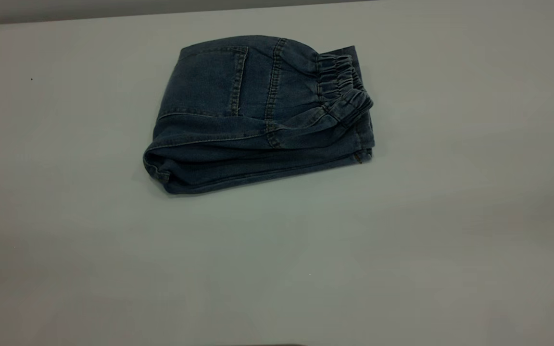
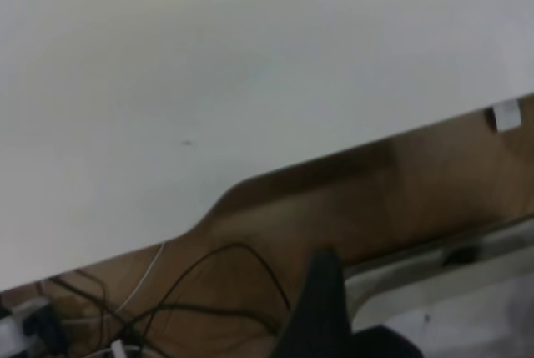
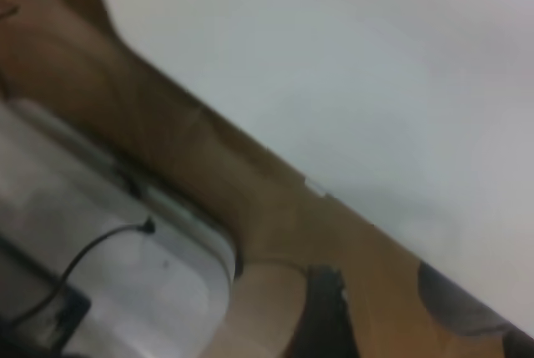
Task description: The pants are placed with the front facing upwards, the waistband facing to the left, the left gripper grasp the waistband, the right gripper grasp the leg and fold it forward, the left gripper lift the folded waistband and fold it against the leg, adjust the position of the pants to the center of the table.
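Observation:
The pants [image 1: 253, 115] lie folded into a compact blue denim bundle on the white table [image 1: 277, 269], a little behind its middle. A stitched pocket faces up. The ruched waistband [image 1: 342, 81] lies on top at the bundle's right end, and the fold forms the rounded left end. Neither gripper shows in the exterior view. A black part of the left gripper [image 2: 327, 316] shows in the left wrist view, off the table's edge and above the floor. A black part of the right gripper [image 3: 321, 316] likewise hangs beyond the table's edge, far from the pants.
Past the table's edge [image 2: 275, 176] the left wrist view shows brown floor with black cables [image 2: 209, 283] and a pale base plate [image 2: 442, 283]. A grey base [image 3: 125, 274] with a cable appears in the right wrist view. Bare tabletop surrounds the pants.

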Robot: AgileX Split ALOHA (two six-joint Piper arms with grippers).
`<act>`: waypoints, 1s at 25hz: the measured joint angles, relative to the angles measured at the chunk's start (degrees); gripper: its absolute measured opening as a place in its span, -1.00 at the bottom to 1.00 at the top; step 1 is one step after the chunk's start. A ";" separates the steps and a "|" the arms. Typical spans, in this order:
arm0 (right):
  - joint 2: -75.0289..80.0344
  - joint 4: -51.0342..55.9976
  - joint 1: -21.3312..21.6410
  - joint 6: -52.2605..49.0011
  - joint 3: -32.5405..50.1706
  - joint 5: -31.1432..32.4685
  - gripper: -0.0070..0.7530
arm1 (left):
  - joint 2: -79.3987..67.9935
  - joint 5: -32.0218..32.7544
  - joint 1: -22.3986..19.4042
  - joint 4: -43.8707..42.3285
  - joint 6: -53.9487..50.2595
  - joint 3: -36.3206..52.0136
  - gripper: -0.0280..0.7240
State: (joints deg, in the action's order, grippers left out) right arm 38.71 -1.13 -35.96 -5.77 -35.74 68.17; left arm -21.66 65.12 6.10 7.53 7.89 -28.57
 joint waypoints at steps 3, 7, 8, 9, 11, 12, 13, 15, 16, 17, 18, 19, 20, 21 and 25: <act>-5.69 -1.65 0.00 -3.05 4.15 -2.64 0.32 | 0.27 -0.98 0.00 0.00 -1.03 0.43 0.59; -12.39 -1.88 0.00 -4.14 8.24 -4.32 0.32 | 0.33 -1.30 0.00 -0.04 -1.11 0.50 0.59; -13.74 -1.88 0.00 -4.14 8.53 -4.31 0.32 | 0.33 -1.35 0.00 -0.04 -1.11 0.50 0.59; -14.90 -1.88 0.00 -4.08 8.60 -4.18 0.32 | 0.33 -1.35 0.00 -0.04 -1.11 0.50 0.59; -16.67 -1.82 0.00 -3.74 8.60 -4.18 0.32 | 0.33 -1.35 0.00 -0.04 -1.11 0.50 0.59; -17.42 -1.82 0.00 -3.74 8.61 -4.18 0.32 | 0.33 -1.35 0.00 -0.04 -1.06 0.50 0.59; -17.96 -1.77 0.00 -3.74 8.61 -4.18 0.32 | 0.33 -1.35 0.00 -0.06 -1.01 0.50 0.59; -18.83 -1.78 0.00 -3.74 8.66 -4.14 0.32 | 0.33 -1.35 0.00 -0.11 -1.01 0.50 0.59; -18.97 -1.78 0.00 -3.74 8.66 -4.14 0.32 | 0.33 -1.35 0.00 -0.11 -1.01 0.50 0.59; -18.99 -1.78 0.00 -3.74 8.66 -4.14 0.32 | 0.33 -1.35 0.00 -0.11 -1.01 0.50 0.59; -19.04 -1.78 0.00 -3.74 8.66 -4.14 0.32 | 0.33 -1.35 0.00 -0.11 -1.01 0.50 0.59; -19.06 -1.78 0.00 -3.74 8.66 -4.14 0.32 | 0.33 -1.35 0.00 -0.11 -0.97 0.50 0.59; -19.06 -1.72 0.00 -3.74 8.66 -4.14 0.32 | 0.33 -1.35 0.00 -0.11 -0.97 0.50 0.59; -19.06 -1.72 0.00 -3.74 8.66 -4.14 0.32 | 0.33 -1.35 0.00 -0.11 -0.97 0.50 0.59; -19.06 -1.67 0.00 -3.68 8.66 -4.14 0.32 | 0.33 -1.35 0.00 -0.11 -0.97 0.50 0.59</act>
State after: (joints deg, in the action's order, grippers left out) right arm 19.65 -2.79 -35.96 -9.45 -27.09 64.04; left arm -21.33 63.77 6.10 7.43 6.92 -28.07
